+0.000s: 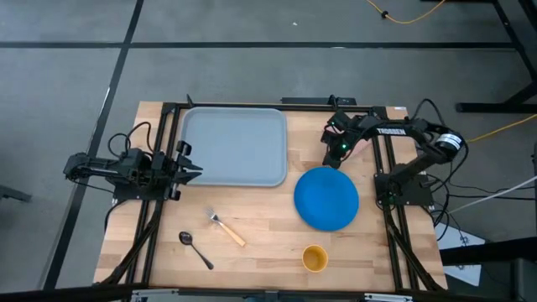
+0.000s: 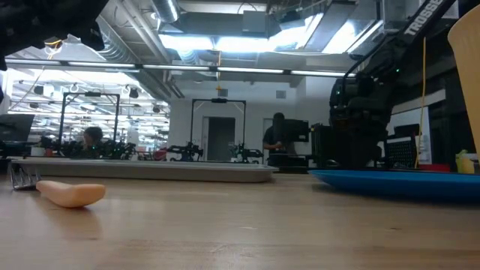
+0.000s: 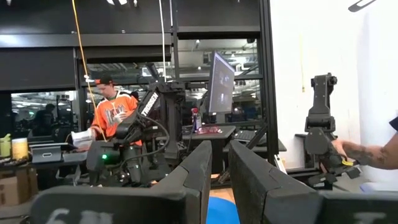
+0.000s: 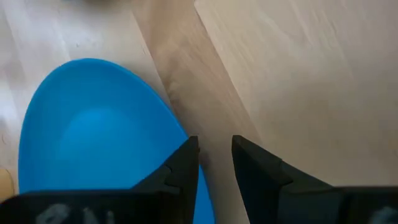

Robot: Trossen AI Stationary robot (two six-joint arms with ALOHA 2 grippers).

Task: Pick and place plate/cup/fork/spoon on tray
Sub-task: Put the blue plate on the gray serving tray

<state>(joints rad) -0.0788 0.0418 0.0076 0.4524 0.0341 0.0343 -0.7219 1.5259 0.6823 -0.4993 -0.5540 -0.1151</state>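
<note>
Right gripper (image 1: 337, 153) hovers beside the flat round bright blue plate (image 1: 326, 198), its fingers slightly apart and holding nothing.
The plate lies glossy and smooth on the wooden table (image 1: 260, 252); the left gripper (image 1: 195, 170) waits by the tray's edge, fingers slightly apart.

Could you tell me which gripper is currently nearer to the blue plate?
The right gripper. It hovers just beyond the plate, by its far edge, jaws slightly parted. The left gripper waits across the table at the tray's left edge, well away from the plate.

Bright ceiling lights (image 2: 217, 41) glare in the low view, where the near cup (image 2: 466, 67) looks perhaps blurred.
</note>
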